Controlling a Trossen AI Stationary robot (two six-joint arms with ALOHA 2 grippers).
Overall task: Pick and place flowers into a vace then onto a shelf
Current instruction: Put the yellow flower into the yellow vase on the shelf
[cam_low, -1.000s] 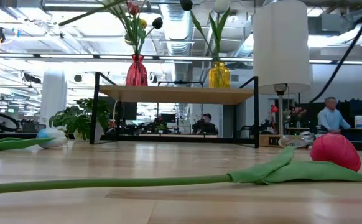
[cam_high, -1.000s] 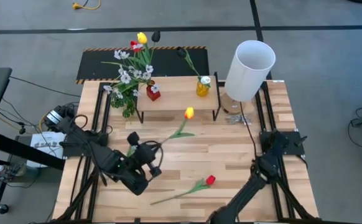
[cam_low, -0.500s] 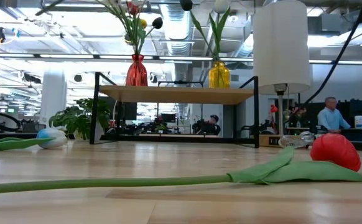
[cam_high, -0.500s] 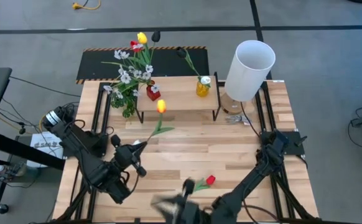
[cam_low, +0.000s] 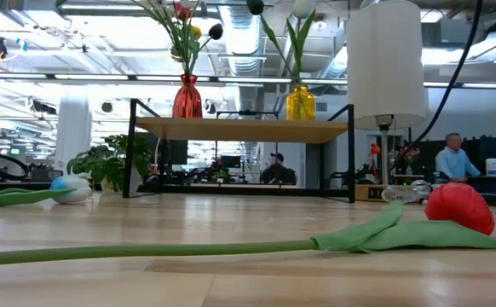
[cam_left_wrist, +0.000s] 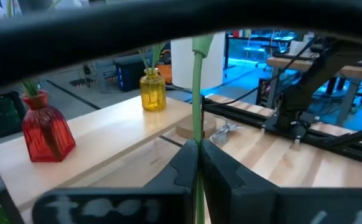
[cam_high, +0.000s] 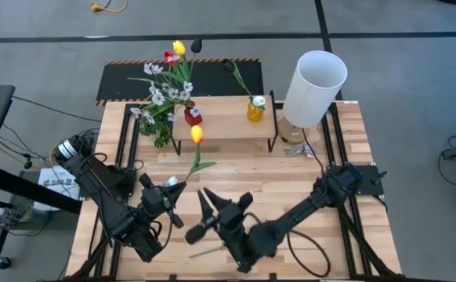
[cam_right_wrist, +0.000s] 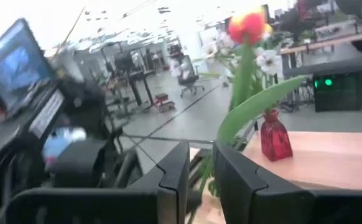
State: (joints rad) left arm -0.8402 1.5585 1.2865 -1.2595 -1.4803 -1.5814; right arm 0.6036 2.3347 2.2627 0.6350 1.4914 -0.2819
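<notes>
Table mid | left end effector (cam_high: 173, 197) pinching orange tulip (cam_high: 196, 134) stem | right end effector (cam_high: 222, 205) slightly open, beside

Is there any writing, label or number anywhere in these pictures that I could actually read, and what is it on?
None can be read.
White box beside the table's left edge: dark print on its top, too small to read.
Yellow vase on the shelf: no label visible.
Red vase: no label visible.
White lampshade: plain.
Screens in the room behind: too blurred to read.
</notes>
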